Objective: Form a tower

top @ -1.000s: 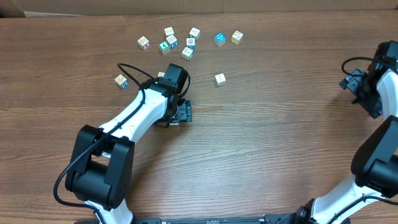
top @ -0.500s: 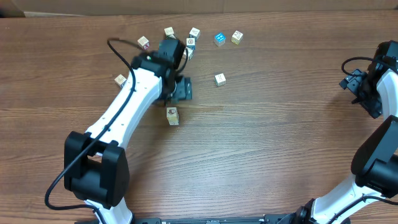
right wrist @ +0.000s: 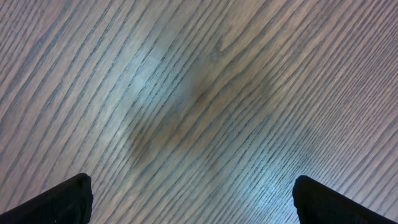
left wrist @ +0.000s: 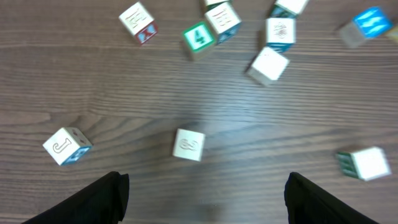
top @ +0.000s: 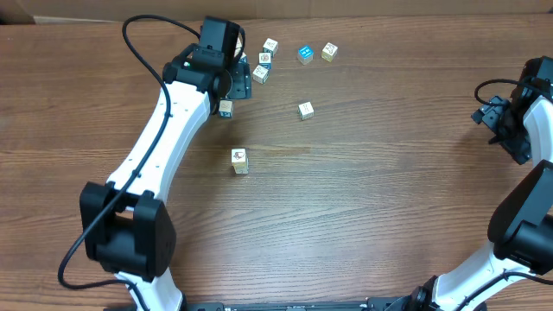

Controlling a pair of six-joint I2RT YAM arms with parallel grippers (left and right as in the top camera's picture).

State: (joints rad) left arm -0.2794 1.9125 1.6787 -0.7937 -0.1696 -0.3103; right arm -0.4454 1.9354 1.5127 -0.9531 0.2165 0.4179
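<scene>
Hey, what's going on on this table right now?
A two-armed robot is stacking small wooden cubes. The left gripper, jaws open and empty, hovers over the loose cubes at the far side of the table; the tower stands alone mid-table. The right gripper hangs open at the side, holding nothing.

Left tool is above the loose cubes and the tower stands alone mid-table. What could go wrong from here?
The tower is one block wide and stands alone, so an off-centre placement could topple it. The nearest cube lies slightly askew to the open left tool; closing may catch its corners and twist it. The clustered cubes beyond sit close together, so reaching there risks knocking neighbours.
</scene>
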